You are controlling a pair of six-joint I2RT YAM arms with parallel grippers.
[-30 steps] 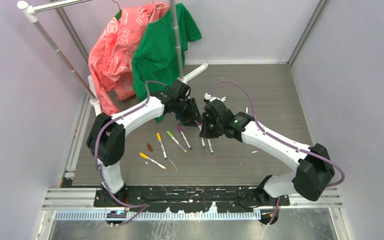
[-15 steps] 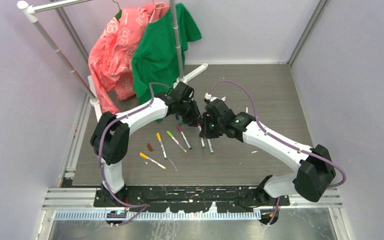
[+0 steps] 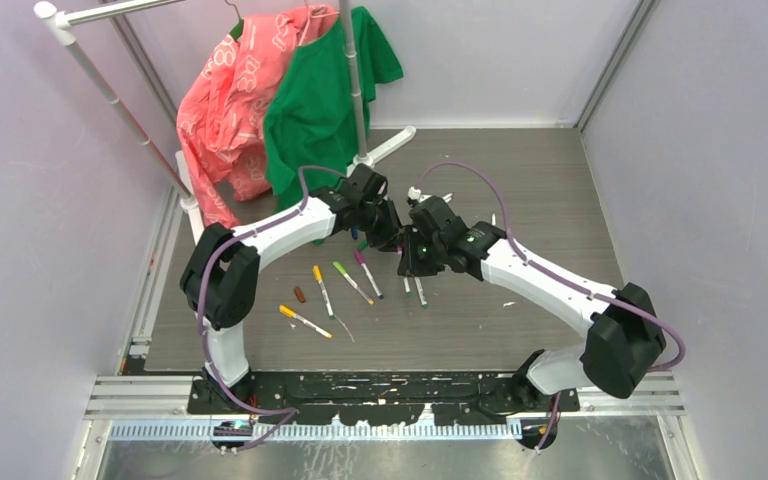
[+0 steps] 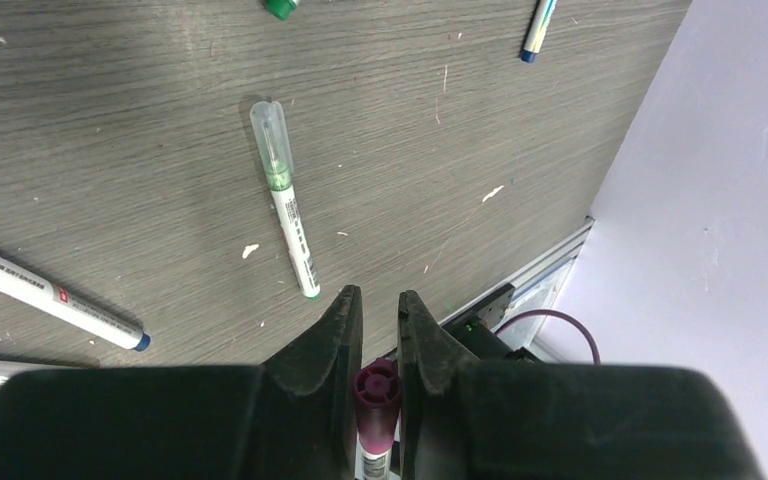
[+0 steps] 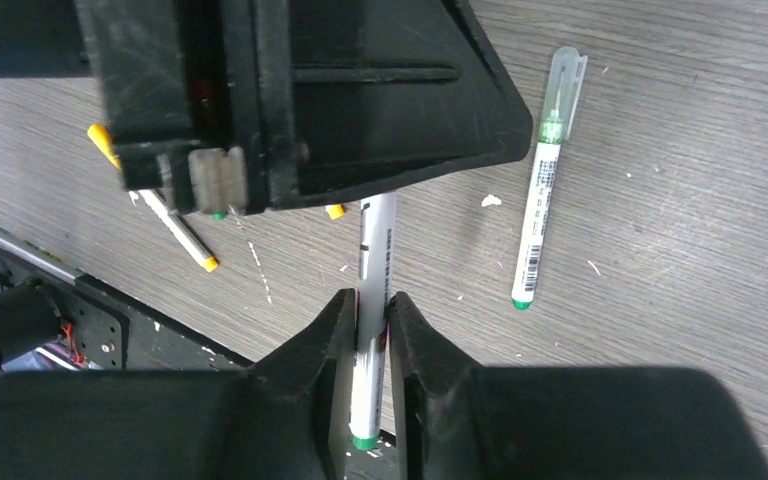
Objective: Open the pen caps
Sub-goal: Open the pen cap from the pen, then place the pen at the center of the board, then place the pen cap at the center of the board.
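My left gripper (image 4: 375,300) is shut on a pen with a magenta end (image 4: 377,390) that lies along its fingers. My right gripper (image 5: 370,300) is shut on a white pen barrel with a green tail (image 5: 376,240); its far end runs behind the left gripper's black body (image 5: 310,100). In the top view the left gripper (image 3: 385,232) and the right gripper (image 3: 407,255) meet tip to tip above the table's middle. Several pens lie below: green (image 3: 352,282), magenta (image 3: 367,273), orange (image 3: 322,290), yellow (image 3: 305,321). A brown cap (image 3: 300,294) lies loose.
A green pen with a clear cap (image 4: 285,200) lies on the wood table, also in the right wrist view (image 5: 538,220). A blue-tipped pen (image 4: 50,295) lies at left. A clothes rack pole (image 3: 355,80) with a green shirt (image 3: 315,100) and a pink one stands behind.
My left arm has shifted a little to the right, closer to the right gripper. The right arm and the pens on the table have hardly moved.
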